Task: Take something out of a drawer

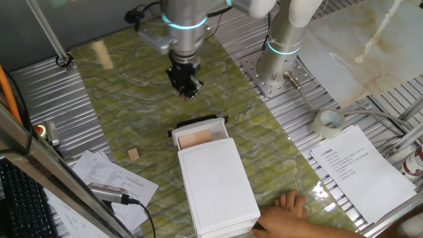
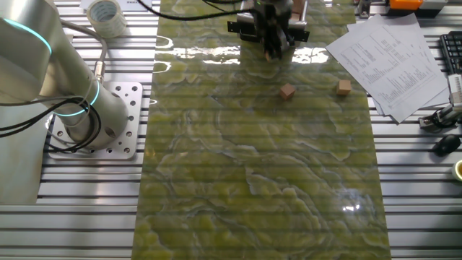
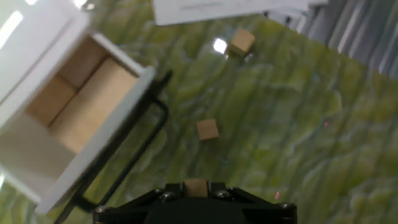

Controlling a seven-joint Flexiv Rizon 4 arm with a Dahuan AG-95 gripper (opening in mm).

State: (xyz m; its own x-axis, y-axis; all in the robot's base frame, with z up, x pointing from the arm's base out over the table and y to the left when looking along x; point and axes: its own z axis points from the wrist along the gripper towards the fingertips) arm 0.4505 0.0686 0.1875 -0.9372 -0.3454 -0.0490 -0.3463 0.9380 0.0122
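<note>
Cube [image 3: 196,186] sits at the bottom edge of the hand view, pinched between the tips of the gripper [image 1: 186,89], which hangs over the green mat [image 1: 264,145], apart from the drawer [image 1: 200,126]. The drawer stands pulled out of the white box [image 1: 215,185], with a tan slab [image 1: 195,139] inside. A second cube [image 3: 207,129] lies on the mat beneath the gripper (nothing between them), and a third [image 1: 134,155] lies near some papers [image 1: 106,175]. A person's hand [image 1: 291,205] rests beside the box.
</note>
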